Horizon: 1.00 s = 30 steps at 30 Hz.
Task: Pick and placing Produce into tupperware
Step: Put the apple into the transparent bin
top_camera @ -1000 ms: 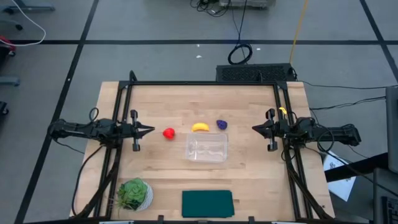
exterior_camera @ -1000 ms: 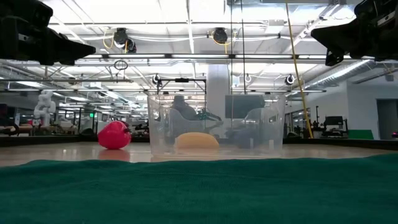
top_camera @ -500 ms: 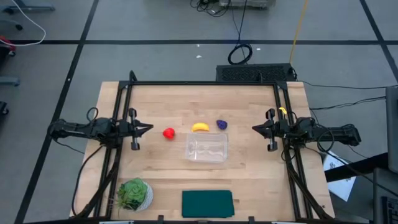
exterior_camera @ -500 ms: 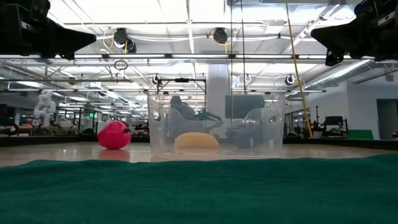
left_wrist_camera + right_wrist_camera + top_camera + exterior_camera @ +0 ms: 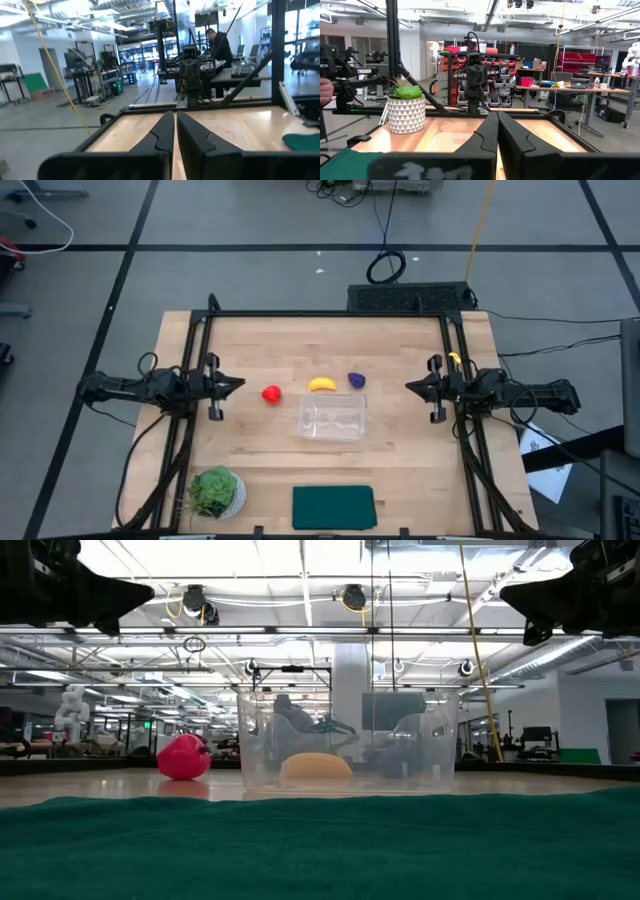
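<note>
A leafy plant in a white patterned pot stands near one table corner. A dark green mat lies beside it along the same edge. A person stands at desks beyond.

A clear rectangular tupperware with rounded corners sits open and empty at the table's centre. Beyond it, in a loose row, lie a round red fruit, a yellow curved banana and a purple grape cluster

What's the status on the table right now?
Left end effector and right end effector shut, empty. Red fruit, banana, grapes outside tupperware. Nothing blocking.
</note>
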Available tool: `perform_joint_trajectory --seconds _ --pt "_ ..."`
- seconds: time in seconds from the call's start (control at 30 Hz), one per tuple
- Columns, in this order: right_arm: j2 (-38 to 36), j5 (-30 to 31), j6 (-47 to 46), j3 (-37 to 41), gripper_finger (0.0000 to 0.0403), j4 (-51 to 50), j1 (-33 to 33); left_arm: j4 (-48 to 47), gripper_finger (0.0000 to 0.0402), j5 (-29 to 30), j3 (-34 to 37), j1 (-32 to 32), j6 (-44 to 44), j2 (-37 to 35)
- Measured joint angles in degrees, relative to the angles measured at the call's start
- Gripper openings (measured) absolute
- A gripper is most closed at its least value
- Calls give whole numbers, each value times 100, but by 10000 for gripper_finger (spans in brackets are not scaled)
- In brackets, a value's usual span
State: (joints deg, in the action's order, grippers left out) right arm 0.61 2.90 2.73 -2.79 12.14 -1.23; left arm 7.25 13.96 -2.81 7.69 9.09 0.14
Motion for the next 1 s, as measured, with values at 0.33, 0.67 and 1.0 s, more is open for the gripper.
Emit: perform_joint_trajectory --seconds 0.33,0.67,1.0 --pt "2 0 98 0 0 0 1 46 26 6 0 0 352 0" --pt "4 0 100 0 0 -30 -1 -164 26 463 0 -1 98 0" --pt "4 2 97 0 0 -96 -1 -104 26 417 0 -1 280 17"
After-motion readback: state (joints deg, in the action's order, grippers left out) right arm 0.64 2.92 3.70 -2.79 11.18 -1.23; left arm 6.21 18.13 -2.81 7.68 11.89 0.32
